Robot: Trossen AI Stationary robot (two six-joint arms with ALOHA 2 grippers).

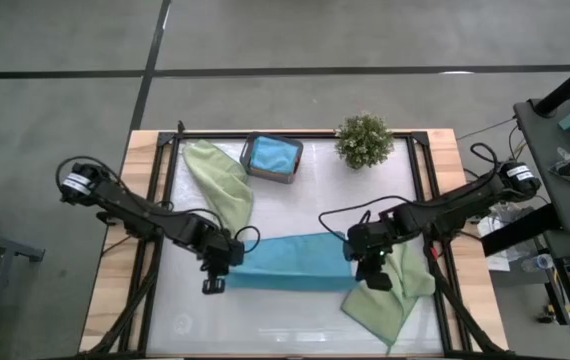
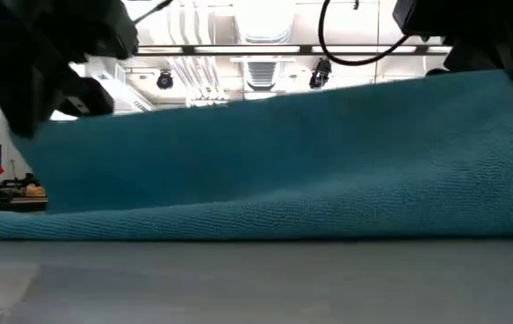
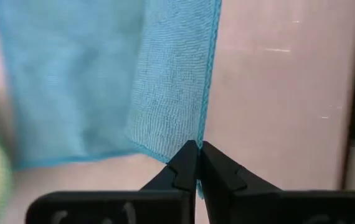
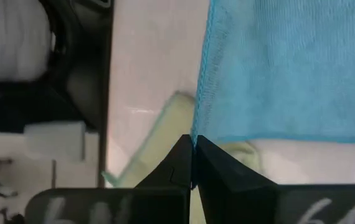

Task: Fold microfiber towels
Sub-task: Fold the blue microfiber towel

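Note:
A teal-blue microfiber towel (image 1: 290,262) stretches across the middle of the table between my two grippers. In the low view this towel (image 2: 283,153) stands up like a curtain, with its lower fold on the table. My left gripper (image 1: 222,268) is shut on the towel's left end and my right gripper (image 1: 364,266) is shut on its right end. One sage green towel (image 1: 220,182) lies crumpled at the far left. Another green towel (image 1: 393,298) lies at the near right, partly under the right arm. A further teal towel (image 1: 273,153) lies folded in the grey tray. My left gripper pinches a corner of the teal towel (image 3: 192,140) between its two fingertips (image 3: 184,163), coming from above at a steep slant. The hemmed edge runs away from the fingers. The corner is lifted and the towel's lower part lies on the table. My right gripper pinches the opposite corner of the teal towel (image 4: 196,129) between its fingertips (image 4: 180,155), slanting down from the table's right. That corner is lifted clear. The upper edge (image 2: 346,85) runs nearly straight across to the other gripper.
A dark grey tray (image 1: 255,170) stands at the far middle and a small potted plant (image 1: 363,140) at the far right. A black frame (image 1: 172,200) runs around the white work surface. Bare table shows along the near edge, at the left and middle.

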